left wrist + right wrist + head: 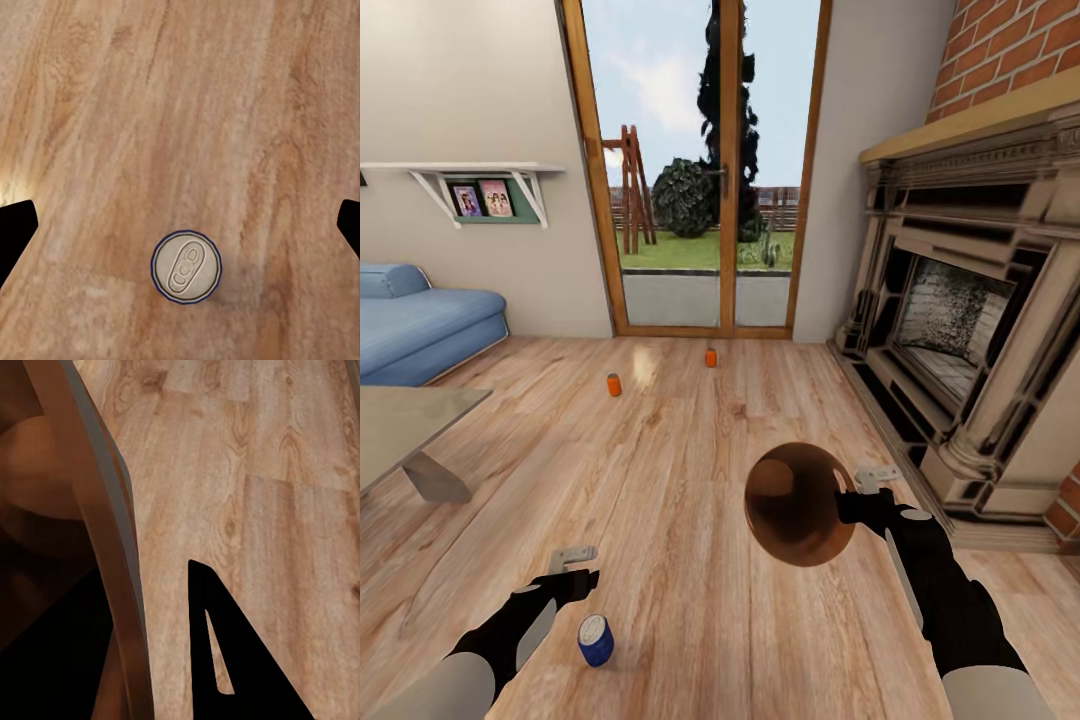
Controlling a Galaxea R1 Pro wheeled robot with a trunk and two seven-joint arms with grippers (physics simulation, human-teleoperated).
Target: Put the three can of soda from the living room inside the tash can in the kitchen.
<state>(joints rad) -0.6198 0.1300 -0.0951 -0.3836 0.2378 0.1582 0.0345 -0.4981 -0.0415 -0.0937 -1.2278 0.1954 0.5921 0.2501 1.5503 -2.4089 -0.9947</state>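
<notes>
Left gripper (573, 568) hangs low over the wood floor (660, 480), fingers (15, 232) spread wide with nothing between them. Blue soda can (596, 640) stands upright on the floor just beside this gripper on the robot's side, not touched; in the left wrist view the same can (186, 266) shows top-down, pale lid with pull tab, sitting between the two dark finger tips but well below them.

Right gripper (857, 492) clamps the rim of the trash can (800, 505), one finger (232, 652) outside the wall, the other inside. Bin is lifted off the floor and tipped so its brown wood-toned inside faces the head camera; right wrist view shows the rim wall (105, 532) edge-on with the floor beyond. Inside looks bare as far as can be seen.

Two orange soda cans stand upright further out on the floor, well apart from both grippers: one (614, 384) left of centre, the other (711, 357) nearer the glass garden doors (700, 170). Blue sofa (420, 330) sits at the left wall under a shelf (470, 180) with photos, a grey table (400, 420) corner in front of it. Stone fireplace (960, 330) runs along the right side, brick above.
</notes>
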